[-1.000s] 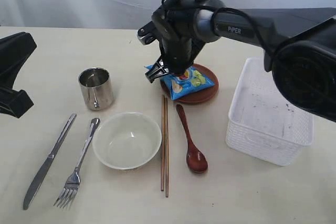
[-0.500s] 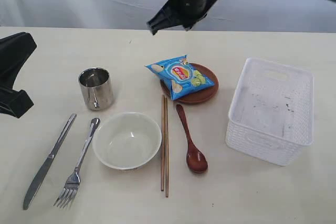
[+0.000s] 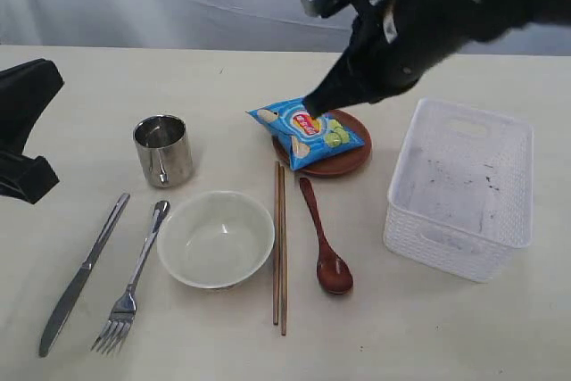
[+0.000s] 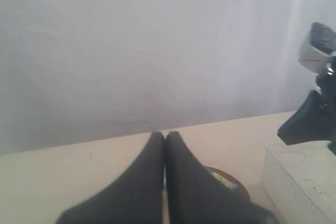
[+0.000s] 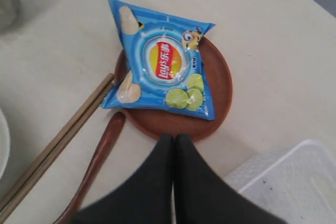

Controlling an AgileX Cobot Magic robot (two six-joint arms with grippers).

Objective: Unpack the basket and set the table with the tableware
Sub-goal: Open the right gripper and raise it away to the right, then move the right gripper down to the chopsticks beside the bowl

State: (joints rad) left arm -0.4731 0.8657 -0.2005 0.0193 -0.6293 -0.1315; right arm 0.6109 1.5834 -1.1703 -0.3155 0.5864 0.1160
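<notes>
On the wide cream-beige surface [image 3: 464,336], the whole place setting is laid out to the left of the white perforated plastic basket [image 3: 442,243]. The basket stands upright at the right and looks empty inside.

From the left lie the steel knife [image 3: 80,276] and the steel fork [image 3: 136,283], then the round white bowl [image 3: 216,238] with the shiny steel cup [image 3: 163,150] behind it. Next come the two thin wooden chopsticks [image 3: 279,247], side by side, and the dark reddish wooden spoon [image 3: 323,238]. The round brown plate [image 3: 355,160] sits beyond the spoon's handle, and a blue crisp packet [image 3: 308,134] rests on it, overhanging its left edge.

The blurred right arm [image 3: 419,24] hangs above the plate and basket, its jaws clenched on nothing. The left arm [image 3: 22,122] sits at the far left, its jaws likewise pressed together and empty.

The unpacking looks done and the table set, with probably only parking the arms left.
</notes>
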